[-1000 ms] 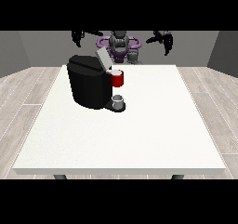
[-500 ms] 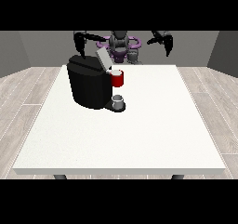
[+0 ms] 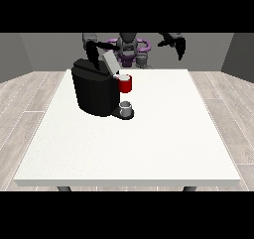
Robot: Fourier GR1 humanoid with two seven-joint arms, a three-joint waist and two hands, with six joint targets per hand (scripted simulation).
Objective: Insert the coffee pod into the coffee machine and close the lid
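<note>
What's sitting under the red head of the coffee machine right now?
A small grey cup stands on the machine's base, below the red head of the coffee machine. The pod slot's inside is hidden.

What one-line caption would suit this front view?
Robot behind a white table, one hand above a black coffee machine with its lid raised.

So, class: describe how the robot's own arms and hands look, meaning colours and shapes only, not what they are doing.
Both arms are slim and dark with grey segments near the hands. The hand at the view's left and the hand at the view's right are black. No cables or markings can be made out.
</note>
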